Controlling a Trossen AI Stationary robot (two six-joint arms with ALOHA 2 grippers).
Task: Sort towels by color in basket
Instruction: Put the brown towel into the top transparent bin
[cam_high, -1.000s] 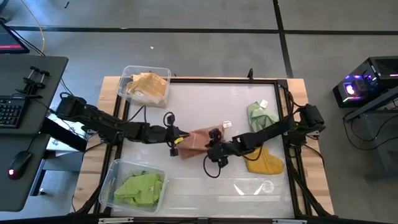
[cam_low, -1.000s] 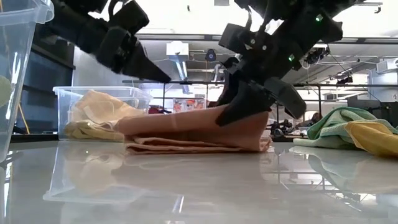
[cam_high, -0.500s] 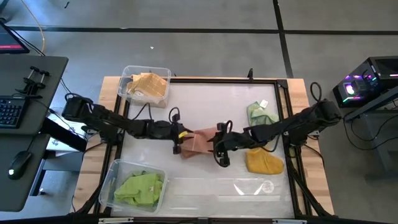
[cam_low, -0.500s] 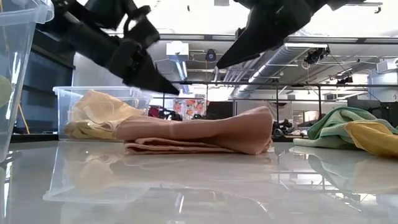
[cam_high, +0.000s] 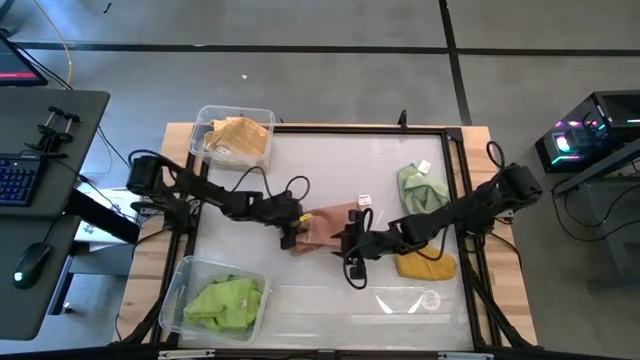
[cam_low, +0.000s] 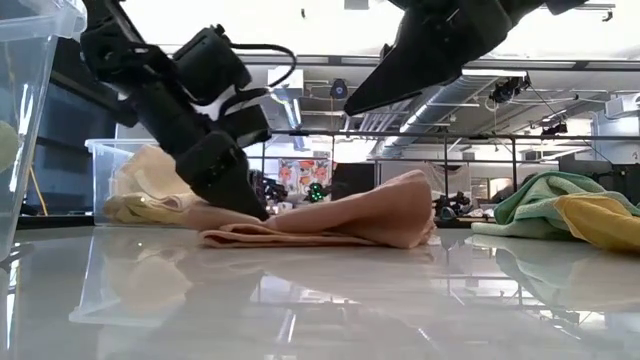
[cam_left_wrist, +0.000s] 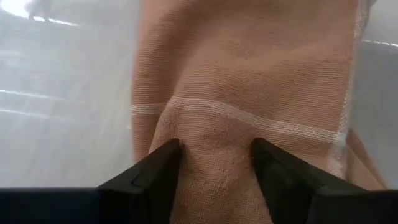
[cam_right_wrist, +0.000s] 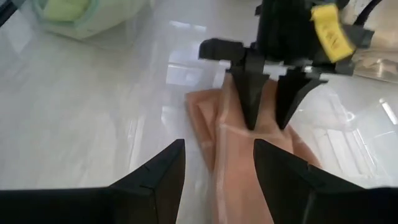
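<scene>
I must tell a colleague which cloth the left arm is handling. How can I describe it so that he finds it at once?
Look at the middle of the white table, between the two arms. The pink-brown towel lies there folded, with the left gripper open around a fold at one end. Unlike the green and yellow cloths nearby, it is dusty pink.

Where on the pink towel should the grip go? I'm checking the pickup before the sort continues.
Grip the pink towel at its left edge, coming from the left: there the left end effector already straddles a raised fold. The right end effector hangs open above the towel, so that side looks harder to grip.
</scene>
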